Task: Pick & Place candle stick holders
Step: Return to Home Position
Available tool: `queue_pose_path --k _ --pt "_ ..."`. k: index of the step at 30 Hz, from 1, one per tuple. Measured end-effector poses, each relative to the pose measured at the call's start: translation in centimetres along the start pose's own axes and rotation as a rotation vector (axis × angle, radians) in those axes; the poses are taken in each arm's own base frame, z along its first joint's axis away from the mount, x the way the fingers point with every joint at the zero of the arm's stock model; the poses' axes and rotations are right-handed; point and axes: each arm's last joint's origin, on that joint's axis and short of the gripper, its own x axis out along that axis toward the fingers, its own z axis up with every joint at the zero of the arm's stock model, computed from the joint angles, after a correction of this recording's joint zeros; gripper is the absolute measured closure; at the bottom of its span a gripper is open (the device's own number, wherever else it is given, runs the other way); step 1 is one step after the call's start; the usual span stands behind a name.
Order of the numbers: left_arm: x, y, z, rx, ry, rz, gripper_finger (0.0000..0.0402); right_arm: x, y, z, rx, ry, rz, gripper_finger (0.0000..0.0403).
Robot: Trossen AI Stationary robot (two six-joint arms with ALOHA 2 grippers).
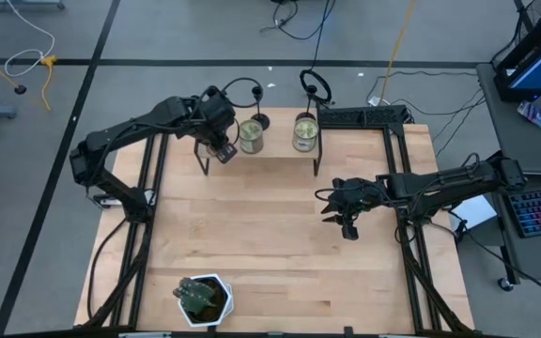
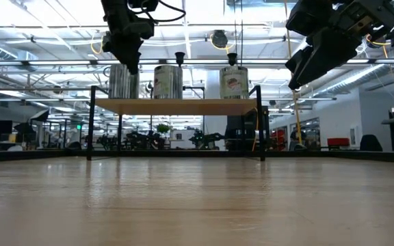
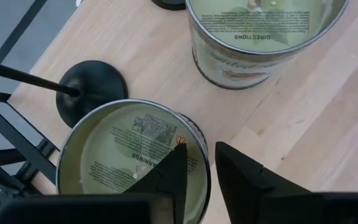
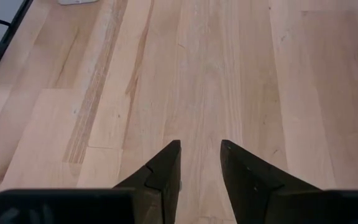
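1. Up at the back edge of the table (image 1: 252, 246), on the raised shelf (image 1: 280, 162), the left gripper (image 1: 222, 150) hangs directly above the tin (image 3: 107, 149) at the shelf's left end. I'd call this the pull-away-and-go-home step, because the gripper carries nothing.
2. Look at its fingers (image 3: 166, 174): they're spread just a little, with a narrow gap and the tin's rim between them. From the wrist, one tip lies over the tin's open mouth and the other past its rim. I can't tell whether either one touches the metal.
3. The candle stick holders (image 3: 92, 93) are upright on that same shelf. One black disc base sits just beside the left tin, with its thin stem rising. Up on the shelf, two tiny cups poke up among the tins by the second and third tins.
4. The left arm reaches in from the table's left edge with its elbow bent and its wrist tipped down over the shelf.
5. The right gripper (image 1: 344, 223) hovers over bare wood near the table's right edge, well apart from the shelf. It points down, fingers slightly parted and empty.
6. As I read it, the next move calls for a clean lift straight up. That has to clear the tin's rim and that thin stem nearby before the arm swings back.
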Motion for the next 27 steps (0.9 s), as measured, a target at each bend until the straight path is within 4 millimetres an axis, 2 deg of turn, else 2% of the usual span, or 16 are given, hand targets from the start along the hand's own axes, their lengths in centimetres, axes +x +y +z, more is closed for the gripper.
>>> queue_pose_path --k 7,14,20,27 --pt "-1.3 -0.1 -0.3 0.028 -0.048 -0.01 0.0282 0.0 0.0 0.0 0.0 -0.005 0.0 0.0298" --pt "-5.1 -0.5 -1.9 0.071 -0.171 -0.042 0.0273 0.0 0.0 0.1 -0.073 -0.008 -0.002 0.0298" --pt "-9.6 -0.2 -4.7 0.095 -0.292 -0.057 0.0273 0.0 0.0 0.7 -0.044 -0.081 -0.022 0.0298" --pt "-15.0 1.0 -9.5 0.058 -0.51 -0.115 0.0273 -0.8 0.0 1.7 -0.186 -0.207 -0.034 0.0298"
